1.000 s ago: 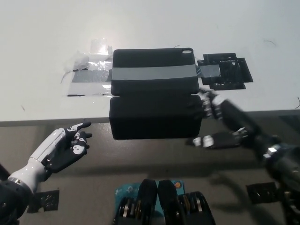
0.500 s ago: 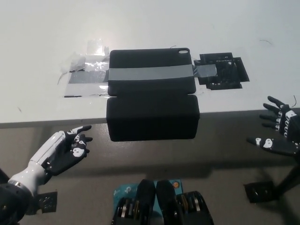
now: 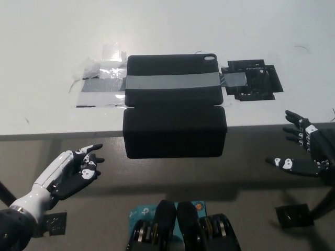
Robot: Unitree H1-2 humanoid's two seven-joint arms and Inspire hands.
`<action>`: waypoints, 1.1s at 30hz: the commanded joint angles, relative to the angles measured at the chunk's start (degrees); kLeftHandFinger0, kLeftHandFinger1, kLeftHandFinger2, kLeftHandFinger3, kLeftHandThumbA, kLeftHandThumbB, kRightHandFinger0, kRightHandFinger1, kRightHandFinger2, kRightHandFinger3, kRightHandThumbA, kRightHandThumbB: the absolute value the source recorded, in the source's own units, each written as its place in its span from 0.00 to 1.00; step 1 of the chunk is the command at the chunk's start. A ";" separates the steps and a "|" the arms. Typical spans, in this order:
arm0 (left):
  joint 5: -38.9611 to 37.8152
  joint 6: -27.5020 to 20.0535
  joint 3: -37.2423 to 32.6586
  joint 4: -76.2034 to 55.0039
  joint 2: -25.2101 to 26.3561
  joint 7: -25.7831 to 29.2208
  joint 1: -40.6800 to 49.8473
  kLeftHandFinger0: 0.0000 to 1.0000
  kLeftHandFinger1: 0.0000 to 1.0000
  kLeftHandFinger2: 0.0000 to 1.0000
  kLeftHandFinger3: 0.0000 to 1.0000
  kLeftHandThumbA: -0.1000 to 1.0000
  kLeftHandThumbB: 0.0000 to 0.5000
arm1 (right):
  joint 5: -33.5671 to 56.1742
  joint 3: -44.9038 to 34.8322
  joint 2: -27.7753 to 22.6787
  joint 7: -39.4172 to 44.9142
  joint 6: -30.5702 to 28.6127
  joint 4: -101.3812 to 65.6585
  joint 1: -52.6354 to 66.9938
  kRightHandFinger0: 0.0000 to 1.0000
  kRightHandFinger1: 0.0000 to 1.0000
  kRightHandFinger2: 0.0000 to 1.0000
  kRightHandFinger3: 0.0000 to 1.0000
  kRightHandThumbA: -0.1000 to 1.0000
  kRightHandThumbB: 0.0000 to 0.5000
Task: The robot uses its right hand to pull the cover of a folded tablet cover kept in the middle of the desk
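Right robot hand hung off the worktop's near edge, fingers spread, empty. Tablet cover lay mid-worktop, its flap overhanging the near edge. Left robot hand rested open, near left.

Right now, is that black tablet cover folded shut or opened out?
Opened out. The tablet cover lies in two panels: one taped flat on the desk, its flap hanging past the near edge. Neither hand touches it.

The tablet cover at frame centre looks matt black and finely grained, crossed by a smooth grey band. The desk is smooth white. At left, crinkled glossy clear tape.
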 commanded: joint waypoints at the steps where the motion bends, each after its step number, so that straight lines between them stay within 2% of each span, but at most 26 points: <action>1: -0.03 0.89 0.57 -1.48 0.27 0.16 -0.43 0.72 0.83 0.96 1.00 1.00 0.20 | -0.77 0.76 -1.57 -1.70 -3.10 -1.03 -1.23 0.89 0.93 1.00 1.00 0.98 0.28; 8: -0.45 0.19 0.80 -1.33 0.34 -0.38 0.67 0.73 0.84 0.97 1.00 1.00 0.15 | -0.92 1.60 -1.23 -2.31 -3.99 -1.02 -0.38 0.84 0.91 1.00 1.00 0.98 0.27; 11: -0.21 0.71 0.79 -1.96 0.27 -0.10 1.22 0.73 0.84 0.97 1.00 1.00 0.15 | -0.67 1.70 -1.18 -2.38 -3.89 -1.05 0.01 0.83 0.91 1.00 1.00 1.00 0.38; 14: 0.24 0.71 0.67 -2.37 0.31 0.10 1.94 0.73 0.83 0.95 1.00 1.00 0.17 | -0.75 1.98 -1.30 -2.35 -4.10 -1.33 0.58 0.82 0.91 1.00 1.00 1.00 0.36; 19: -0.06 0.89 0.68 -1.98 0.29 -0.04 1.76 0.75 0.83 0.94 1.00 1.00 0.18 | -0.65 2.00 -1.27 -2.72 -3.64 -1.44 0.58 0.78 0.88 1.00 1.00 1.00 0.41; 20: -0.01 0.76 0.69 -2.01 0.30 -0.07 1.81 0.74 0.83 0.94 1.00 1.00 0.21 | -0.33 2.15 -1.41 -2.27 -3.74 -1.85 0.68 0.79 0.89 1.00 1.00 1.00 0.35; 21: -0.02 0.62 0.73 -1.94 0.29 -0.07 1.85 0.74 0.83 0.94 1.00 1.00 0.21 | -0.29 2.12 -1.33 -2.34 -3.72 -1.97 0.72 0.79 0.88 1.00 1.00 1.00 0.35; 25: -0.02 0.24 0.67 -2.07 0.47 -0.26 1.96 0.74 0.84 0.95 1.00 1.00 0.22 | -0.59 2.36 -1.52 -2.30 -3.56 -1.99 0.72 0.79 0.89 1.00 1.00 0.98 0.23; 28: 0.15 0.48 0.52 -1.91 0.59 -0.31 1.10 0.74 0.84 0.95 1.00 1.00 0.22 | -0.68 2.29 -1.54 -2.56 -3.55 -1.78 0.27 0.80 0.89 1.00 1.00 0.97 0.18; 33: -0.21 0.51 0.70 -1.83 0.41 -0.32 1.01 0.73 0.84 0.96 1.00 1.00 0.25 | -1.21 2.66 -1.75 -2.54 -3.84 -2.06 0.29 0.79 0.89 1.00 1.00 0.98 0.20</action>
